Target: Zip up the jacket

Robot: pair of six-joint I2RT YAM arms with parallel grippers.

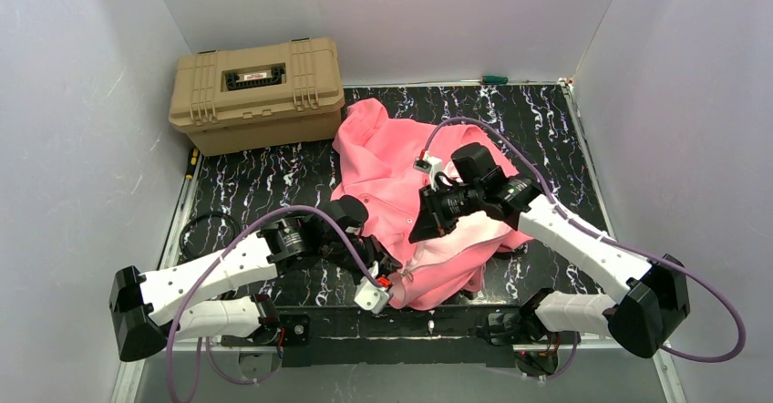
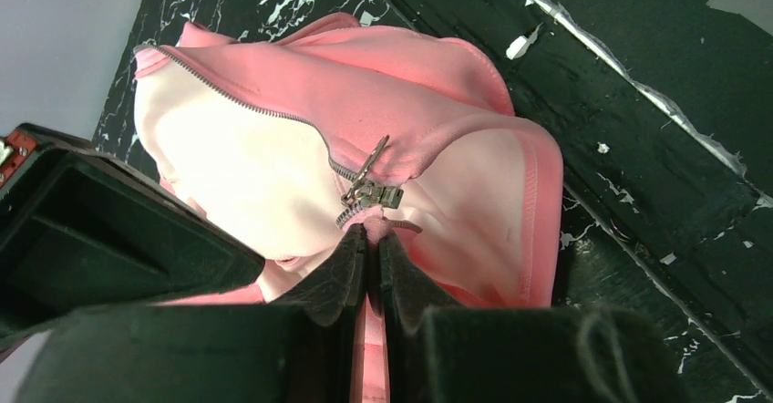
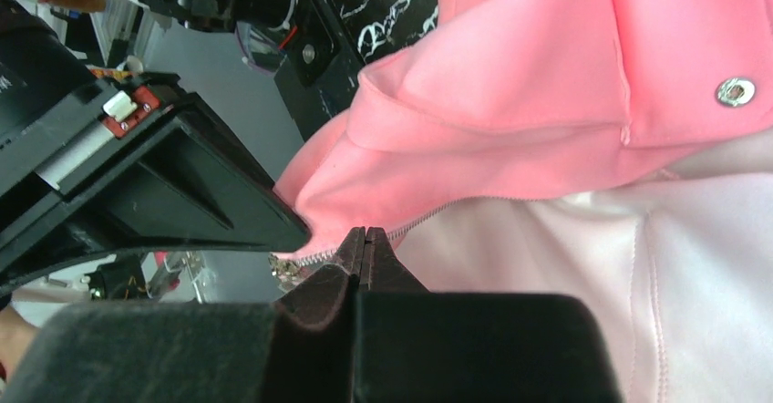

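step: zip barely started | salmon-pink hooded fabric jacket (image 1: 383, 161) spread mid black marbled table (image 1: 255, 175) | left gripper (image 2: 372, 239) pinched on hem under silver metal slider (image 2: 369, 195) | right gripper (image 3: 366, 237) shut, empty, over jacket | next: slider to be drawn up, hem taut

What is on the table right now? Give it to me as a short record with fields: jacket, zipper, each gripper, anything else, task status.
jacket: pink, bunched on the black table, pale lining showing
zipper: slider near the bottom end, front above it open
left gripper: shut, pinching the jacket just below the slider
right gripper: shut, empty, above the jacket
other: tan case at the far left, beside the jacket
task status: not yet zipped
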